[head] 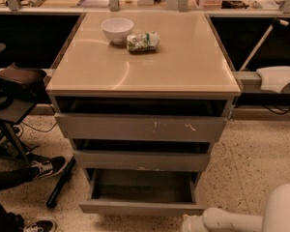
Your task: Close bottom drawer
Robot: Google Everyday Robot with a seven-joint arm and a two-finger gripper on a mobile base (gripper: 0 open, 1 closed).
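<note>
The bottom drawer (142,207) is the narrowest of three grey drawers in the cabinet and stands pulled out, its shallow empty box (144,190) open to view. My white arm (232,220) comes in from the bottom right corner. My gripper (187,223) is at its end, low at the frame's edge, right by the right end of the bottom drawer's front panel. The gripper's tip is cut off by the frame's edge.
The mid-width drawer (141,160) and the widest scratched drawer (141,127) also stand slightly out. A white bowl (117,30) and a crumpled snack bag (142,41) sit on the cabinet top (150,71). A person's feet (46,168) and a chair base are at the left.
</note>
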